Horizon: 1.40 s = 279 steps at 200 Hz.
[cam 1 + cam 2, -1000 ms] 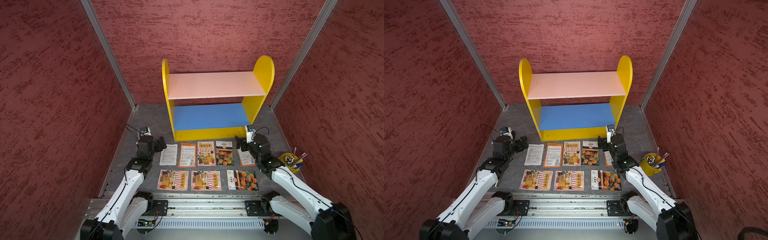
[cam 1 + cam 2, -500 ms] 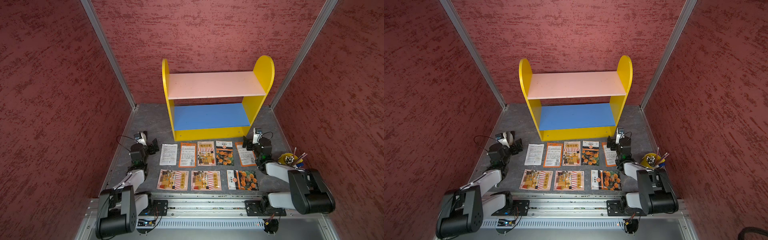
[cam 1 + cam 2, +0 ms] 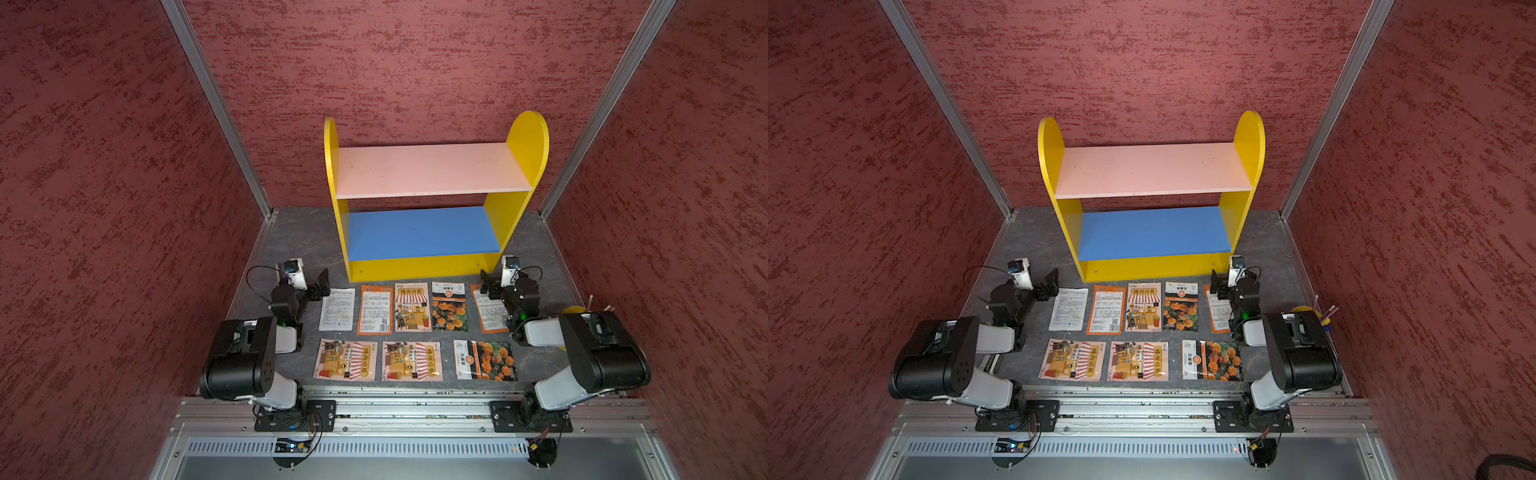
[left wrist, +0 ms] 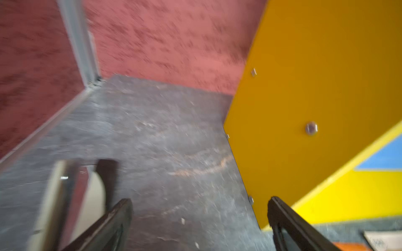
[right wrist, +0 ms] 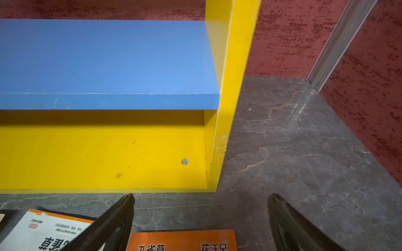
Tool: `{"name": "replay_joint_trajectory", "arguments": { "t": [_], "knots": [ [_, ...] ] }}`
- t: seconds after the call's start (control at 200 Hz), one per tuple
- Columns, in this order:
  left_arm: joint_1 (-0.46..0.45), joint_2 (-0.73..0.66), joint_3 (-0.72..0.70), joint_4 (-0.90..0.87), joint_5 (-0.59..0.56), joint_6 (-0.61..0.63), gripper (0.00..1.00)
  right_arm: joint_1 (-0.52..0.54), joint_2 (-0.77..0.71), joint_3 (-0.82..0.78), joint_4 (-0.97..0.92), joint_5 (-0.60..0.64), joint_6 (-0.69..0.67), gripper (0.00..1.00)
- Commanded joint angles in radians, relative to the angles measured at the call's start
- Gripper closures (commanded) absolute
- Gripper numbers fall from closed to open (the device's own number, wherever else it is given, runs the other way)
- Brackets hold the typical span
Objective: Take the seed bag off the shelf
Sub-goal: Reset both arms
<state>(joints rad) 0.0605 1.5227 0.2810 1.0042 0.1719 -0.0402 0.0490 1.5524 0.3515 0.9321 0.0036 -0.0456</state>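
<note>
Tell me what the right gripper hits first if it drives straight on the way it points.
Probably the shelf, at its lower yellow corner where front board meets side panel. The open right gripper faces it across grey tabletop; if angled downward, it might touch the tabletop first.

My shelf (image 3: 432,172), my seed bags (image 3: 412,306)
Shelf stands upright (pink board over blue); bags lie flat in two rows just in front.
</note>
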Motion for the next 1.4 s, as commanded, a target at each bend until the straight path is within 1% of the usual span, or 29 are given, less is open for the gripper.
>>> {"name": "replay_joint_trajectory", "arguments": {
  "t": [0.0,0.04,0.09,0.125,0.165,0.21,0.25,0.296,0.336,1.393],
  "knots": [
    [-0.045,0.024,0.055,0.005,-0.085,0.096,0.00,-0.007,-0.004,0.018,0.018,0.009,-0.002,0.02],
    [-0.047,0.000,0.077,-0.087,-0.135,0.072,0.00,-0.007,-0.002,0.017,0.022,0.009,-0.001,0.02],
    [-0.041,0.021,0.091,-0.073,-0.140,0.067,0.00,-0.006,-0.003,0.017,0.021,0.008,-0.001,0.02],
    [-0.039,0.005,0.096,-0.113,-0.138,0.063,0.00,-0.006,-0.003,0.018,0.020,0.009,0.000,0.02],
    [-0.037,0.019,0.091,-0.075,-0.132,0.067,0.00,-0.007,-0.003,0.018,0.021,0.009,-0.002,0.02],
    [-0.037,0.008,0.097,-0.111,-0.131,0.062,0.00,-0.006,-0.003,0.018,0.019,0.010,-0.001,0.02],
    [-0.033,0.018,0.094,-0.084,-0.124,0.065,0.00,-0.006,-0.002,0.018,0.021,0.010,-0.001,0.01],
    [-0.033,0.010,0.098,-0.108,-0.124,0.061,0.00,-0.006,-0.002,0.018,0.019,0.008,-0.001,0.01],
    [-0.033,0.017,0.095,-0.089,-0.123,0.064,0.00,-0.006,-0.003,0.018,0.019,0.009,-0.001,0.01],
    [-0.033,0.014,0.096,-0.096,-0.121,0.063,0.00,-0.006,-0.002,0.018,0.019,0.008,-0.001,0.01]
  ]
}}
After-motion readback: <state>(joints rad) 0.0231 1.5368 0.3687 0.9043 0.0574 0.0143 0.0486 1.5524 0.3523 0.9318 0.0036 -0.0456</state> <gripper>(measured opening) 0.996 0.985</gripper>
